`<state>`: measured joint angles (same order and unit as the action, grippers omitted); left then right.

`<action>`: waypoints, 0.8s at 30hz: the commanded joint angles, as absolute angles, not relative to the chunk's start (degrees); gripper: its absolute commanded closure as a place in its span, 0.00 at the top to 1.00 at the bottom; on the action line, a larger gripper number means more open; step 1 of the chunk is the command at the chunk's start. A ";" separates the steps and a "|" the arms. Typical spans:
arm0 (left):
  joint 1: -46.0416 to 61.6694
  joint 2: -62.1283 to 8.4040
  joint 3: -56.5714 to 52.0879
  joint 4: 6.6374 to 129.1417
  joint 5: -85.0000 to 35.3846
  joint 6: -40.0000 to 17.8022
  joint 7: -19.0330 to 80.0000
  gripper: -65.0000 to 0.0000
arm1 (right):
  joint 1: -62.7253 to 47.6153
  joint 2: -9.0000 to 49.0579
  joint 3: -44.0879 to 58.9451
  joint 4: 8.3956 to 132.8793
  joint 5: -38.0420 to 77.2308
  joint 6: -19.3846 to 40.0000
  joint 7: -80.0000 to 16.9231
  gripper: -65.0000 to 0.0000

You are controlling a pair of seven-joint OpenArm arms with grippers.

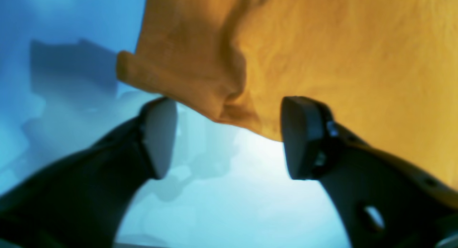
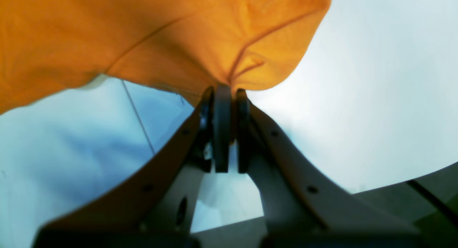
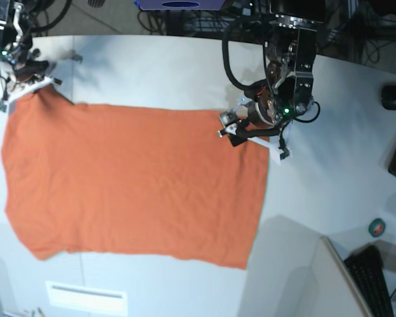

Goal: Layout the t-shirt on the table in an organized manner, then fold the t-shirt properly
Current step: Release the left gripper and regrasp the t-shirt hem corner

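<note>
Lying flat and spread wide across the large smooth white tabletop (image 3: 165, 72), the plain orange soft-fabric t-shirt (image 3: 132, 185) covers most of the near surface, its edges mostly straight with a rounded corner at one lower end. The left gripper (image 1: 229, 137) hovers at one far corner of the cloth with its jaws standing well apart; a rumpled fold of the hem sits between them, gripped by neither. The right gripper (image 2: 229, 94) sits at the opposite far corner, its jaws pressed together on a pinch of orange fabric that puckers where it is caught. A thin straight seam line (image 2: 137, 115) crosses the tabletop beneath that corner.
</note>
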<state>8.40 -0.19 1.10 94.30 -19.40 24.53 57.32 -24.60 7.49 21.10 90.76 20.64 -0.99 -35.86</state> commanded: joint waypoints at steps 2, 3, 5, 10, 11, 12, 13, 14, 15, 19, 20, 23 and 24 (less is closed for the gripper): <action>8.66 -0.13 1.10 98.07 -19.47 24.22 56.48 0.70 | -24.57 6.11 24.84 91.91 20.44 -1.10 -34.86 0.00; 8.92 -0.13 1.10 99.56 -19.47 24.22 56.40 0.70 | -24.40 4.97 27.30 91.91 20.44 -1.10 -34.86 0.00; 9.36 -0.13 1.10 102.11 -19.47 24.22 56.40 0.70 | -23.52 3.56 31.34 92.62 20.44 -1.10 -34.86 0.00; 10.24 -0.13 1.10 105.19 -19.47 24.22 56.40 0.70 | -23.78 3.47 33.80 95.96 20.18 -1.01 -35.21 0.00; 10.24 -0.13 1.10 105.19 -19.47 24.22 56.40 0.70 | -23.87 3.56 33.54 96.04 20.09 -1.01 -35.74 0.00; 10.24 -0.13 1.10 105.19 -19.47 24.22 56.40 0.70 | -23.78 3.65 33.45 96.04 20.09 -1.01 -37.32 0.00; 10.24 -0.13 1.10 105.19 -19.47 24.22 56.40 0.70 | -23.60 3.65 33.36 95.96 20.09 -1.01 -39.78 0.00; 10.24 -0.13 1.10 105.19 -19.47 24.22 56.40 0.70 | -22.90 3.82 33.19 95.96 20.09 -1.01 -42.51 0.00; 10.24 -0.13 1.10 105.19 -19.47 24.22 56.40 0.70 | -22.11 4.18 32.40 95.78 20.09 -1.01 -44.97 0.04; 10.24 -0.13 1.10 105.19 -19.56 24.22 56.40 0.70 | -21.67 5.32 27.91 96.04 20.09 -1.01 -48.13 0.27; 10.24 -0.13 1.10 105.19 -19.56 24.22 56.40 0.70 | -21.85 5.49 27.12 96.13 20.09 -1.01 -48.13 0.31; 10.24 -0.13 1.10 105.19 -19.56 24.22 56.40 0.70 | -22.02 5.58 25.80 96.13 20.09 -1.01 -48.22 0.35; 10.24 -0.13 1.10 105.19 -19.56 24.22 56.48 0.70 | -22.02 5.58 25.71 96.13 20.09 -1.01 -48.48 0.35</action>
